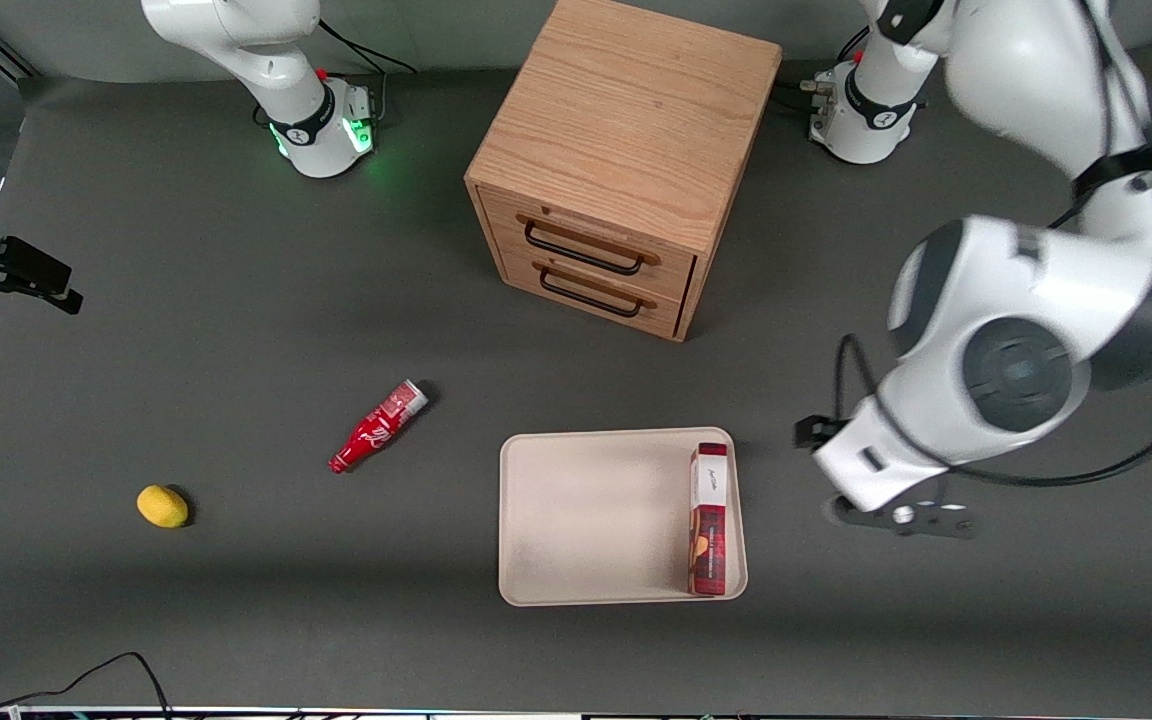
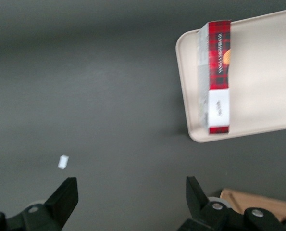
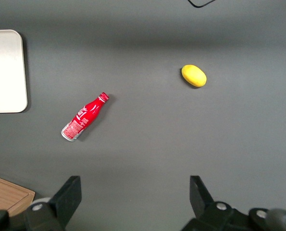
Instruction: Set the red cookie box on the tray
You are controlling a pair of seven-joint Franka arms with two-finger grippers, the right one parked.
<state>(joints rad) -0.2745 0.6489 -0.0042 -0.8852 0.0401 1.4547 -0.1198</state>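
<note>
Fingers (image 2: 66,195) of the working arm's gripper (image 2: 131,197) spread wide and holding nothing, over bare dark-grey tabletop (image 2: 85,96).

Well apart from those fingers, toward the parked arm's end, the slim dark-red plaid cookie box (image 2: 218,77) with its white end panel lies flat inside the large cream rectangular tray (image 2: 263,72), tight along the rim nearest the fingers. Its long axis runs along that rim, the white end pointing toward the oak two-drawer cabinet (image 1: 626,160). By my judgement the placing is done and the fingers need only clear away. Small script on the white panel and along the red face is unreadable. Farther off lie a red soda bottle (image 1: 378,426) with white script and a yellow lemon (image 1: 162,506).
</note>
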